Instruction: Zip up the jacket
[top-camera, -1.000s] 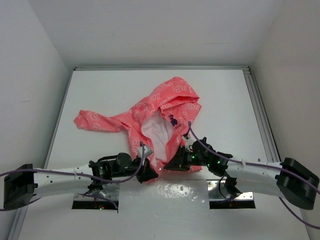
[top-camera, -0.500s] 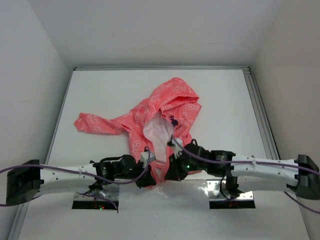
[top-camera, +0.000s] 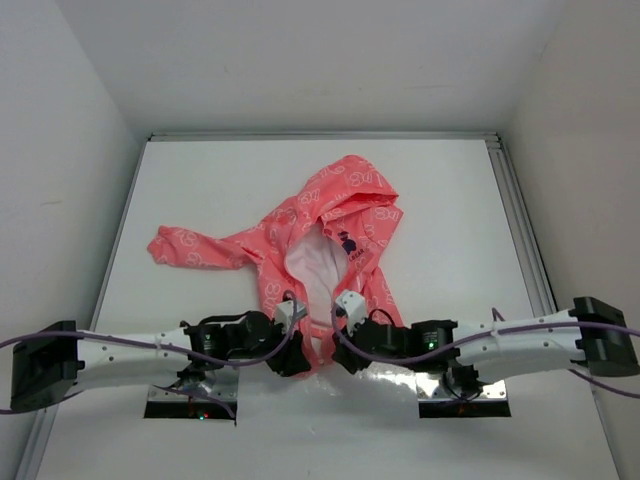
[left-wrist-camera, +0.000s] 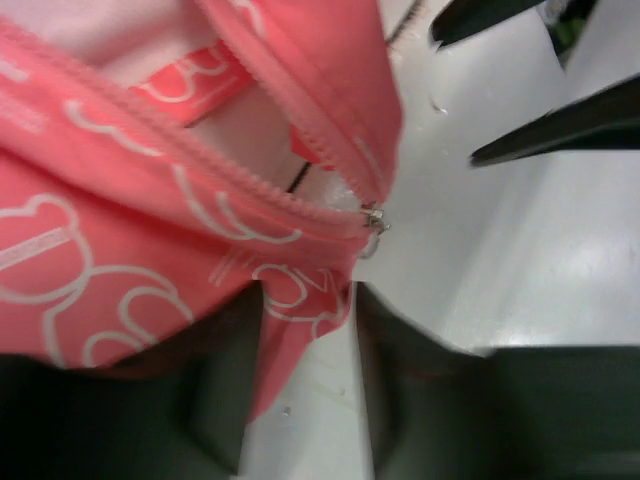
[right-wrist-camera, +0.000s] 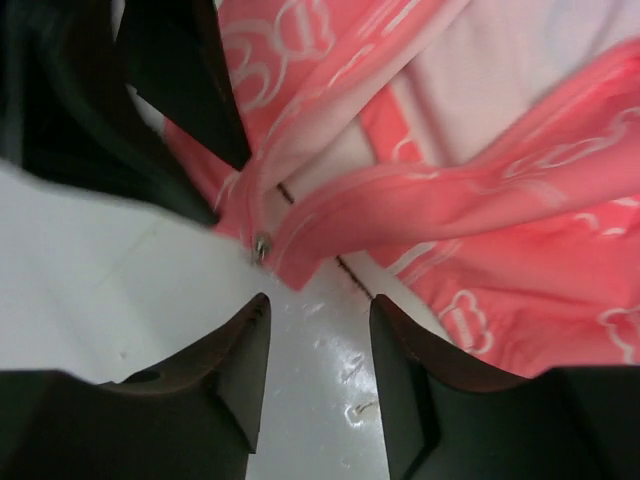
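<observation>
White table, boxed in by pale walls on the left, right and far sides.

Spread across its middle, a coral-pink jacket printed with a pale white pattern. Hood toward the far right, one sleeve stretched out to the left, hem drawn to the near side between the two arms. Front unzipped and parted over white lining. Small dark emblem on the right-hand front panel.

Reaching in low from the near corners, left arm and right arm, both white and trailing purple cables, meeting head to head at the hem.

Left gripper open at the near hem corner of the jacket, with pink cloth just beyond its parted dark fingers in the left wrist view. Right gripper just to the right of it, fingers parted over bare table, tips aimed at the bottom end of the zipper.

Smallest of all, a metal zipper slider at the very bottom of the two rows of teeth, where both front edges converge. Just beyond the right gripper's tips, close beside the left gripper's fingers.
</observation>
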